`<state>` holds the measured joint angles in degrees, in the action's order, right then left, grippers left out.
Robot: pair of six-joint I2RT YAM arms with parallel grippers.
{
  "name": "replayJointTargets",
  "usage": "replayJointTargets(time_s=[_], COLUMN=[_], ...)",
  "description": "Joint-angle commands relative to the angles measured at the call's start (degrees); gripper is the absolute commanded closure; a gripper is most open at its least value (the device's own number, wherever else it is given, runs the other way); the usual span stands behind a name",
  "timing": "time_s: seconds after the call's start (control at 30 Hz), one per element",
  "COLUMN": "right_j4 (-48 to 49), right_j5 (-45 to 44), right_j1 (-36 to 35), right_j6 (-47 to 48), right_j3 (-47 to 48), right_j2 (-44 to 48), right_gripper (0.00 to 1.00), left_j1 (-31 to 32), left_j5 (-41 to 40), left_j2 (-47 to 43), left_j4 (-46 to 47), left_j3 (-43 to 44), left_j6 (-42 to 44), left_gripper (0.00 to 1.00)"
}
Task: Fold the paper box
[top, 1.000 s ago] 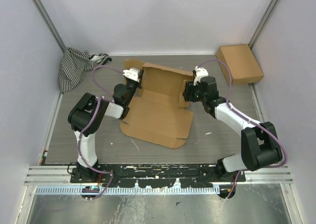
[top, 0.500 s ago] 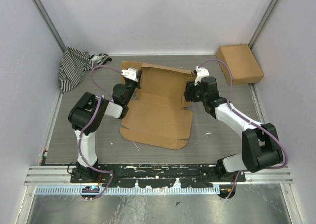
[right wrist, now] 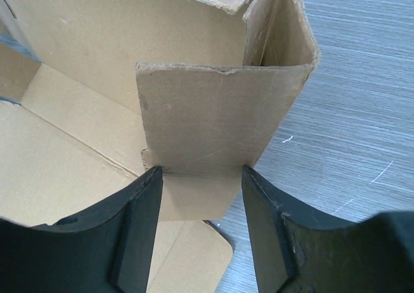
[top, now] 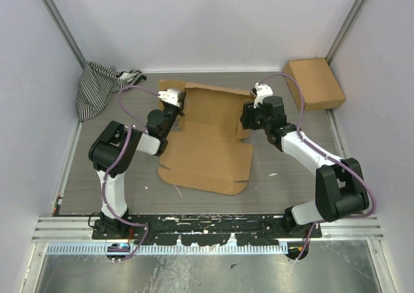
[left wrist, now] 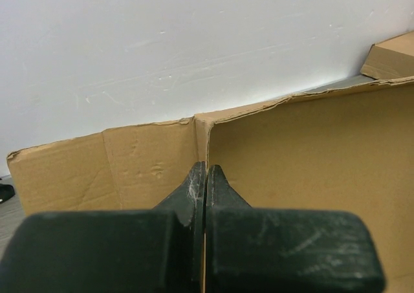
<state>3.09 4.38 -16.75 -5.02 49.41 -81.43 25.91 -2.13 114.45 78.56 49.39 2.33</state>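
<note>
Paper box (top: 206,154) half-folded, left pincer (left wrist: 205,176) clamping wall

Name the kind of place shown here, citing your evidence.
Probably a robotics lab test cell: a left arm and right arm bolted at the table edge, plain white walls boxing it in, a paper box as workpiece.

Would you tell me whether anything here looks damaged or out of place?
The paper box has ragged, frayed flap edges in both wrist views; a striped cloth lies crumpled in the far-left corner.
</note>
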Motion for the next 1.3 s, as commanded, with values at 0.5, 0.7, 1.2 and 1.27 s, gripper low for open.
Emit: replayJointTargets(time_s=[0.5,0.7,1.2,1.27], right_j4=[0.9,2.1,4.3,4.2], right_j5=[3.8,4.1,5.1,4.4], right_j1=[2.1,2.9,3.3,3.3], right_j6=[2.7,3.5,2.7,2.4], right_j3=[7.2,9.1,6.0,5.2], right_j2=[-2.9,-5.6,-6.3,-3.8], right_gripper=[0.43,0.43,0.44,0.44], left_j1=[-0.6,-1.5,-4.2,-4.4], left_j5=[3.9,6.0,9.9,10.4], left_j2=[2.4,7.2,12.0,11.3], left_j4=[3.4,3.2,3.5,3.5], left_j3=[9.9,14.1,14.7,14.6], left_j6=[0.9,0.8,-1.5,-1.6], left_gripper=[1.00,1.00,1.00,1.00])
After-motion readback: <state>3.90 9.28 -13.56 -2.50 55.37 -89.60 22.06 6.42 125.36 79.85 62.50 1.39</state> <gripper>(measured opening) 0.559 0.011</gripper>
